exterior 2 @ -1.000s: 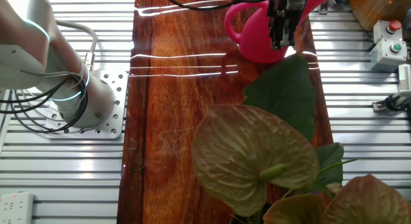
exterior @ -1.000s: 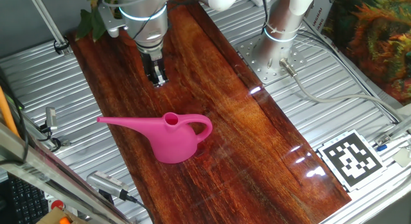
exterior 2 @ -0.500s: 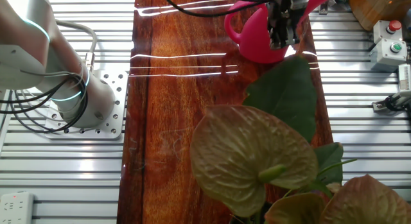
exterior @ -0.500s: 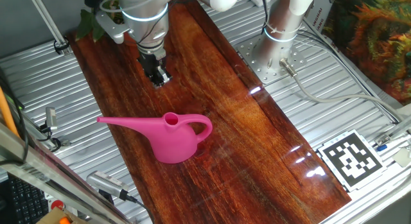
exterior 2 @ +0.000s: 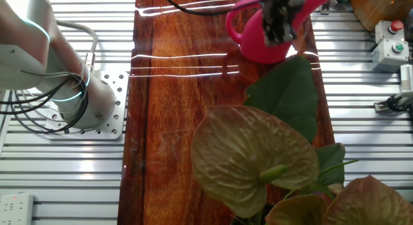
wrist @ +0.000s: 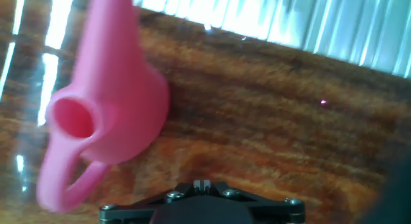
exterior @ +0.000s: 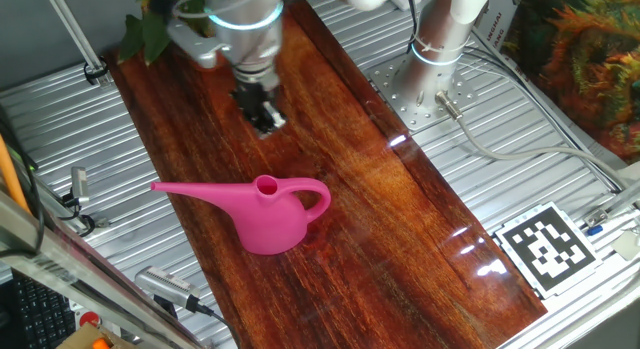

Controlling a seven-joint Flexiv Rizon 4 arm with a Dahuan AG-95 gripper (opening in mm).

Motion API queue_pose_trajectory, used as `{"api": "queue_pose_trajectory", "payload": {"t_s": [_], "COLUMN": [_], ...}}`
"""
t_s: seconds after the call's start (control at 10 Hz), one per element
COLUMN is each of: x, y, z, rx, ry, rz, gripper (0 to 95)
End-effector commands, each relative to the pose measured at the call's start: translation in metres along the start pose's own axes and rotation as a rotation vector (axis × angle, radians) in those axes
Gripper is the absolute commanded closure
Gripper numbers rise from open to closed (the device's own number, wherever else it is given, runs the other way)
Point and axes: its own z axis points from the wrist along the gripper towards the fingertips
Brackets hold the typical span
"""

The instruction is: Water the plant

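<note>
Can (exterior: pixel 268 218) lies upright on the bench (exterior: pixel 380 209) in one fixed view, spout running left, loop handle to the right, well apart from the end effector (exterior: pixel 262 115), which hangs above the board between can and plant (exterior: pixel 143 34) at the far corner. Its fingers look nearly together and pinch nothing. From the other fixed view, the end effector (exterior 2: pixel 279 26) overlaps the can (exterior 2: pixel 255 38); broad plant leaves (exterior 2: pixel 290 96) fill the near side. Hand view puts the can (wrist: pixel 103 115) left of centre, handle nearest, fingertips at the bottom edge. Next reach, I judge, goes toward that handle.
</note>
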Motion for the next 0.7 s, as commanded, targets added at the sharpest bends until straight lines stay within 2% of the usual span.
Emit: {"api": "queue_pose_trajectory", "payload": {"t_s": [0.1, 0.3, 0.6, 0.7], "x": [-0.013, -0.026, -0.047, -0.049], "y": [0.032, 0.074, 0.114, 0.123], "z": [-0.014, -0.019, -0.023, -0.023], "rx": [0.010, 0.011, 0.004, 0.003], "ry": [0.023, 0.025, 0.036, 0.035], "rz": [0.112, 0.194, 0.321, 0.348], "gripper": [95.0, 95.0, 95.0, 95.0]}}
